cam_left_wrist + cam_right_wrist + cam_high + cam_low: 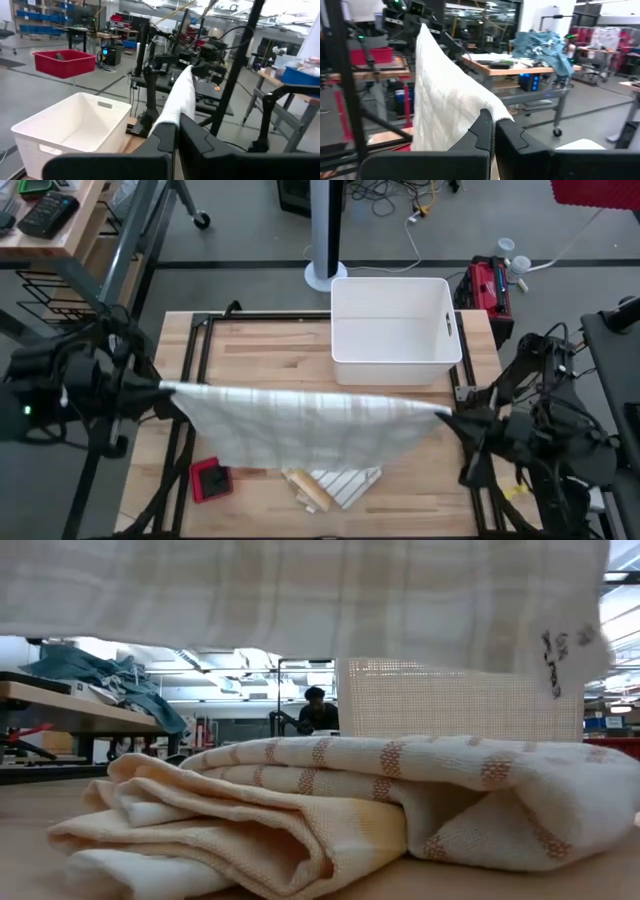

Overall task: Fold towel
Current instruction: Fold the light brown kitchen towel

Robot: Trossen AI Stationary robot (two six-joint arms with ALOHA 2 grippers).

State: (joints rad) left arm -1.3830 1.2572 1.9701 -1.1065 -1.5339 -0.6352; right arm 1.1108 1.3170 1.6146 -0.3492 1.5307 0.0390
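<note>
White checked towel [305, 425] stretched taut above the wooden table [270, 345] in the high view, one top corner pinched in the left gripper [163, 388], the other in the right gripper [447, 412]; cloth hanging down between them toward the near edge. Behind it, white bin [395, 330]. Under the hanging cloth, a folded striped towel [335, 483] and, beside that, a small red object [211, 479].

Low view: hanging towel [300, 590] filling the top, lower edge clear of a stack of folded towels [330, 810] lying on the table. Person [318, 712] far back in the room.

Left wrist view: fingers [167, 140] closed tight on the towel corner [177, 102], cloth running straight away toward the opposite arm; white bin [75, 127] off to one side.

Right wrist view: fingers [482, 127] clamped together on the other corner, towel [445, 95] spreading away toward the left arm.
</note>
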